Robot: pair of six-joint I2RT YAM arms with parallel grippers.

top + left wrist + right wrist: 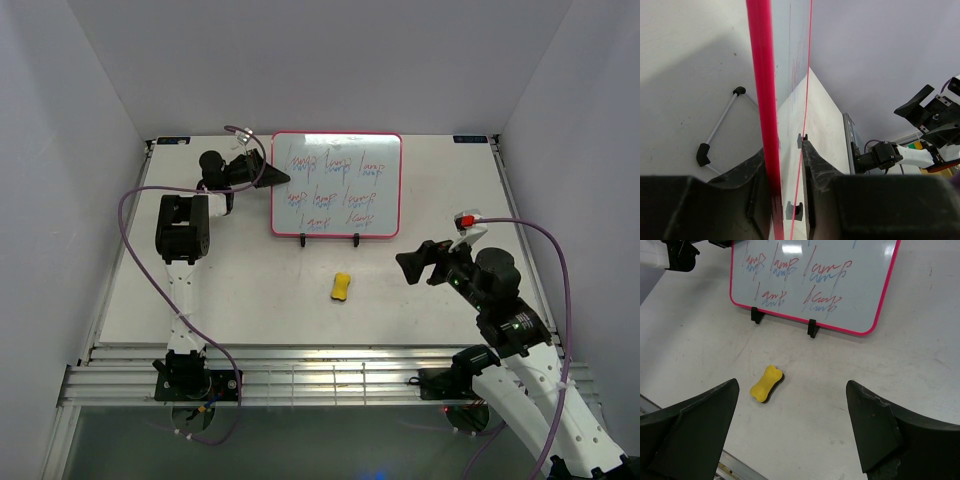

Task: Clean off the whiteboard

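Note:
The whiteboard stands propped at the back of the table, pink-red framed, with red and blue scribbles in rows; it also shows in the right wrist view. My left gripper straddles its left edge. In the left wrist view the red frame runs between my jaws, against the left finger, with a gap to the right finger. The yellow eraser lies flat in front of the board. My right gripper hovers wide open and empty, to the right of the eraser.
Two black stand feet hold the board's lower edge. The wire stand shows behind the board. White walls enclose the table on three sides. An aluminium rail runs along the near edge.

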